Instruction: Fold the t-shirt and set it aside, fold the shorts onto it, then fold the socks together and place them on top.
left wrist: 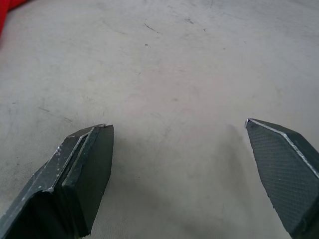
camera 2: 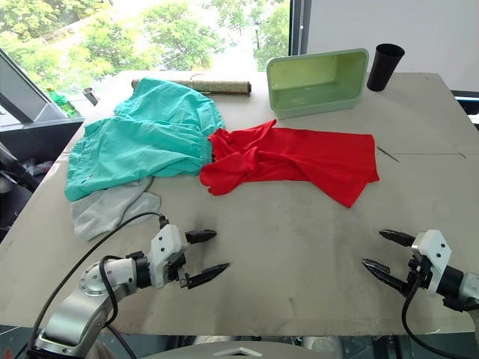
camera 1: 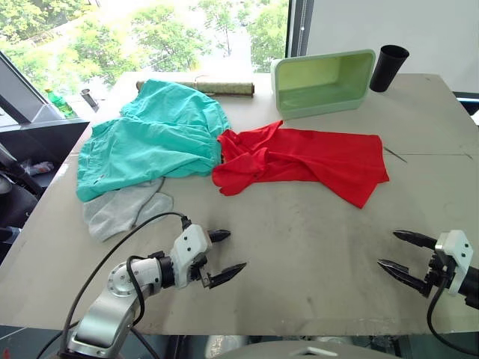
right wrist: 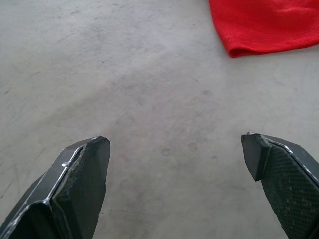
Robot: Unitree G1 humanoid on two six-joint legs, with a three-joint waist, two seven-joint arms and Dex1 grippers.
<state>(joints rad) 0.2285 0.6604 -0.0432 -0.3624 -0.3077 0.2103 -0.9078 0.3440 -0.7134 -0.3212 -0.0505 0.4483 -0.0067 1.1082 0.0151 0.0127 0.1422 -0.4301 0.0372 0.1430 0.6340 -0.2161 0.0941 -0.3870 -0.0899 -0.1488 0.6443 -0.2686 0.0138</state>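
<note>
Black fingers of the left gripper (camera 1: 230, 254) were spread wide and held nothing, hovering low over bare table (camera 1: 299, 239) near the front edge, towards the left corner. The right gripper (camera 1: 395, 251) sat near the front right corner, its two fingers likewise spread apart and empty above the grey surface.

Beyond the left gripper, towards the left edge, lay the socks (camera 1: 123, 208), a pale grey heap partly tucked under the shorts (camera 1: 153, 138). The teal shorts were crumpled along the left side of the table, reaching back towards the far edge. Touching their right side, the red t-shirt (camera 1: 303, 161) lay bunched and unfolded across the middle, one corner stretching towards the right edge; its hem (right wrist: 264, 27) showed in the right wrist view.

Behind the t-shirt, a pale green bin (camera 1: 323, 82) lay tipped on its side near the far edge, with a black cup (camera 1: 389, 67) just beside it at the far right. A rolled mat (camera 1: 217, 87) lay along the far edge behind the shorts.
</note>
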